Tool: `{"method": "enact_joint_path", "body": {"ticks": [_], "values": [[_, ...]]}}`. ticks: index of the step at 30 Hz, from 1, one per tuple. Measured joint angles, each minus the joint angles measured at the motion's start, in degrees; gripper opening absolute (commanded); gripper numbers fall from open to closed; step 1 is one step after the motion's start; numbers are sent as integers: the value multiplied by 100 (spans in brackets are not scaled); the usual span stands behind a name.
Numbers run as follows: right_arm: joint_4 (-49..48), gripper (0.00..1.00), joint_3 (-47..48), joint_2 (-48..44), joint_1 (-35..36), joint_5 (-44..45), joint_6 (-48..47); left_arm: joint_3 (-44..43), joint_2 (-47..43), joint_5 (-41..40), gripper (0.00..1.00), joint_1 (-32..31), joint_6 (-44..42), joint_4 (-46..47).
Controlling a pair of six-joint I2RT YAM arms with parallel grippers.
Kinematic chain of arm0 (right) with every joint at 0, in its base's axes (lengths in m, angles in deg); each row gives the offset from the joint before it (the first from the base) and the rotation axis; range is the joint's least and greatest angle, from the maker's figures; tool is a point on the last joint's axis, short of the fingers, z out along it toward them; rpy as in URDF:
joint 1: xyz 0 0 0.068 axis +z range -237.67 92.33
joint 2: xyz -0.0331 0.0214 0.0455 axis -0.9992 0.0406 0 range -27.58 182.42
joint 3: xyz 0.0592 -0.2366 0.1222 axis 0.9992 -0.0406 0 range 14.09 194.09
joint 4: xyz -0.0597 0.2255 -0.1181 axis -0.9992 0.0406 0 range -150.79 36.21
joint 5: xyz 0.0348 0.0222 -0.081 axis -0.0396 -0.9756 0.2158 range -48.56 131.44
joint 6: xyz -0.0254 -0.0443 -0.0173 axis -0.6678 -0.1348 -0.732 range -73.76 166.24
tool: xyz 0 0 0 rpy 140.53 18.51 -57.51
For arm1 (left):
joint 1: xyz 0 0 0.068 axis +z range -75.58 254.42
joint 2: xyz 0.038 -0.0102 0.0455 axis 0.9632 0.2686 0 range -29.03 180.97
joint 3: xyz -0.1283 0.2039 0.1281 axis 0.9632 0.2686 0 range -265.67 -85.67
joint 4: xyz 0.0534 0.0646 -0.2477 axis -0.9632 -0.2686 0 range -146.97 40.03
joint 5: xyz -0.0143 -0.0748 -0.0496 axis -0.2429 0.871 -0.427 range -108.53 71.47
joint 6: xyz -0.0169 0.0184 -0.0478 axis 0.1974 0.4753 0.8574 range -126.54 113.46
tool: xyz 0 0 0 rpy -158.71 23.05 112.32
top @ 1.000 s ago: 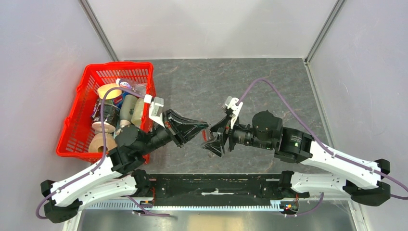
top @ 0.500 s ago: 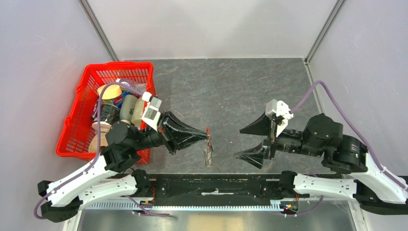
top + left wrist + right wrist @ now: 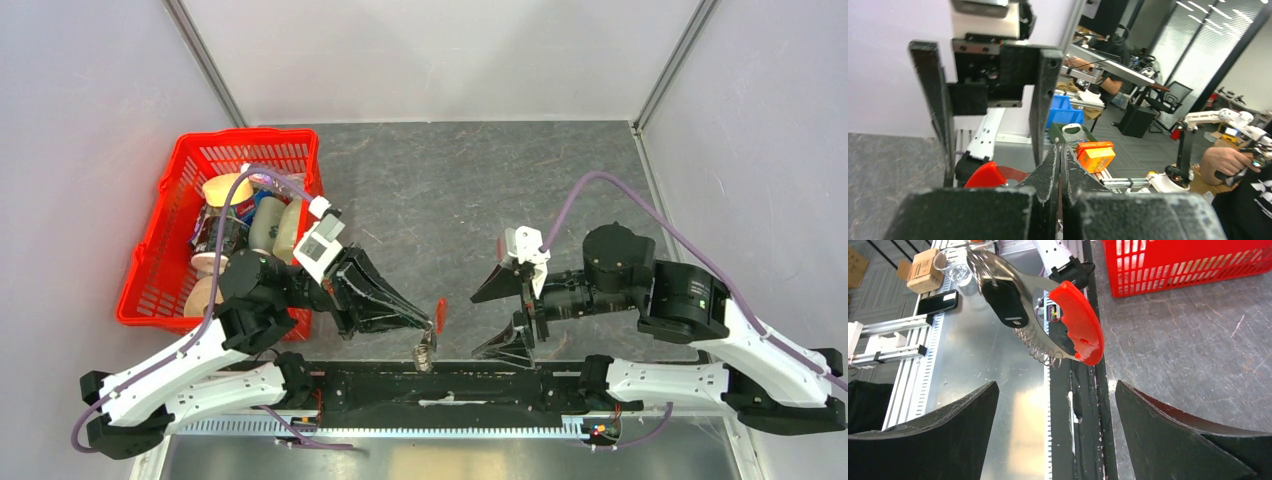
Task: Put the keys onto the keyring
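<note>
Keyring (image 3: 1034,287) hangs over the table's (image 3: 440,190) near edge, pinched in the closed left gripper (image 3: 430,322). The keys (image 3: 1005,302), black fob showing, lie against its loop; can't tell if they're threaded on. Right gripper (image 3: 476,326) is spread wide and empty just beside the keyring, with the red basket (image 3: 150,265) farther back on the left.

In the right wrist view the keyring (image 3: 1034,284) is cut off at its upper end by the top edge. The black fob (image 3: 1005,302) covers part of its loop, and the silver key beside the fob cannot be made out. In the left wrist view the left fingers (image 3: 1048,175) hide the keyring except its red strip (image 3: 985,176). From above, the keyring is too small for detail.
</note>
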Motion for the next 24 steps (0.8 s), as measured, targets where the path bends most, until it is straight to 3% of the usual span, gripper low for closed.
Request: {"method": "enact_joint_path", "body": {"ticks": [12,24], "values": [[-157,95,205,385,0,-651,-302,26,9,688,2,-2,577,1010],[-940,93,219,752,0,-1200,-278,179,42,787,2,-2,793,1519]]}}
